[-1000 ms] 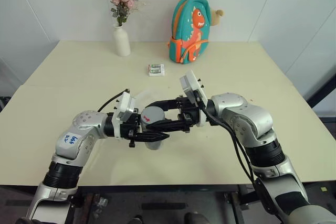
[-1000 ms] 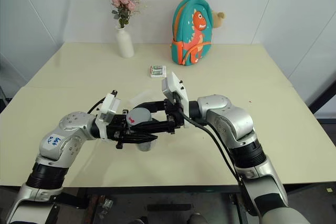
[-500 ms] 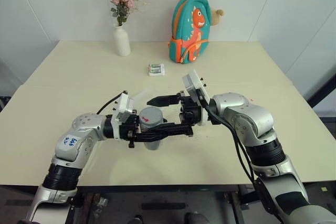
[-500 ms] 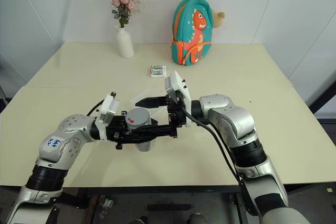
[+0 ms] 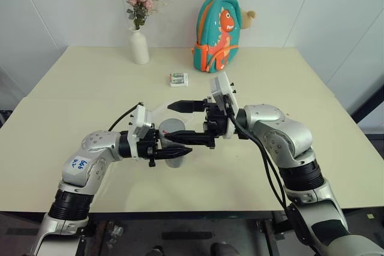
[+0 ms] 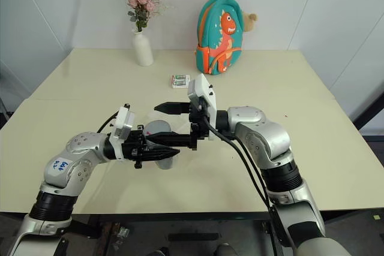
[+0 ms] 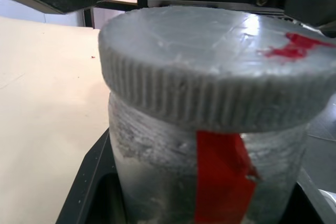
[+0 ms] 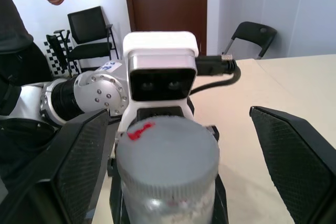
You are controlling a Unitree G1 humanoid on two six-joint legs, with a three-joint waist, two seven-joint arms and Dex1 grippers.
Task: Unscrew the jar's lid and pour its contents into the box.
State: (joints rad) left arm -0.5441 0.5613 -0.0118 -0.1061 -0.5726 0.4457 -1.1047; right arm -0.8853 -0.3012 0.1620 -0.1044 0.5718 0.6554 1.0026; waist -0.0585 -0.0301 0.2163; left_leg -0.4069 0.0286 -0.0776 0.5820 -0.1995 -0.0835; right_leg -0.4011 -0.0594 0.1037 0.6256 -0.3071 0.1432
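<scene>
**Ready to Grab the Lid**

Holding the jar [image 7: 157, 171] tight in the left gripper [image 5: 174, 151], with both black fingers squeezed on its clear sides. Held up in the air above the table [image 5: 90, 76], close in front, about midway between the two arms. Standing straight up, long way pointing up and down, with red tape down one side. Capped on top by the grey lid [image 7: 210, 72], not yet off, with a red mark on its flat face.

Reaching in level from the other side with the right gripper [image 5: 171, 121], fingers spread as wide as can be. One finger [image 5: 183, 106] past the far side of the lid, the other on the near side, and the lid right in the gap. Not touching the lid yet, by the look of it.

Most likely next: squeeze shut on the ridged edge, then twist. Nearer to the lid than anything else, and lined up well already. Best to keep the jar from leaning. Too cloudy through the wall to see any bits inside.
</scene>
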